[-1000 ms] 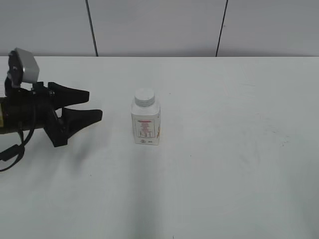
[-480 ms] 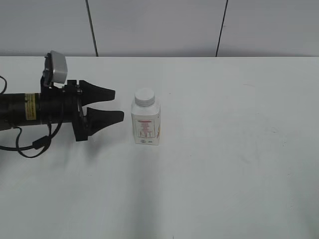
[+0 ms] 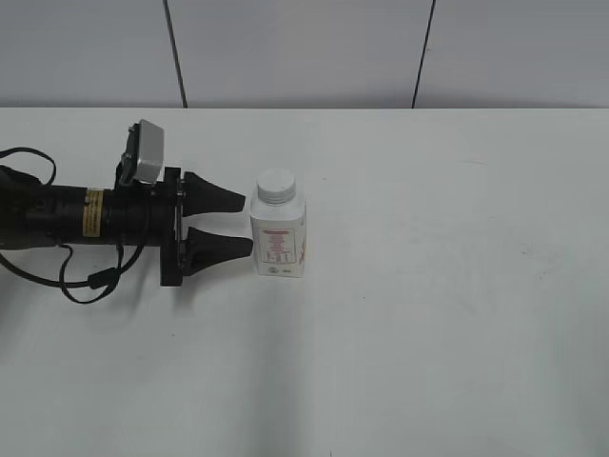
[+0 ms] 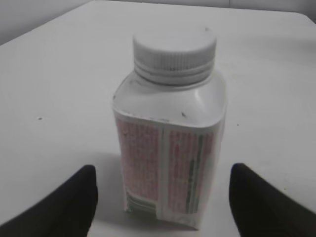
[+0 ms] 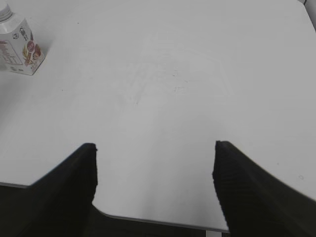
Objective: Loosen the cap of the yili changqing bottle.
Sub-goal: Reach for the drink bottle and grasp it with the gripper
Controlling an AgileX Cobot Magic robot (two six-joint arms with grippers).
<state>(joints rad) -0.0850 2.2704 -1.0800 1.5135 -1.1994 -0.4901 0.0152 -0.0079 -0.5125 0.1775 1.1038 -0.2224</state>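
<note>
Left gripper point(image 3: 245, 225) lay level just above the surface point(image 3: 428, 314), jaws spread and empty, tips just short of the yili changqing bottle point(image 3: 278, 238). In the left wrist view the bottle point(image 4: 170, 158) stood upright, centred ahead of the jaws, one jaw on each side and neither touching. The cap point(image 3: 276, 186) sat on the neck, above the jaw line, ribbed side exposed point(image 4: 174, 47).

Right gripper point(image 5: 154, 185) was well apart from the bottle point(image 5: 19, 47), jaws released, nothing between them.

Judgement: step in hand is bracing the body. Advance until the flat label faces sit between the jaws, then close low and square; an off-centre closure would likely tip or twist it. Leave the cap clear for the right jaws.
</note>
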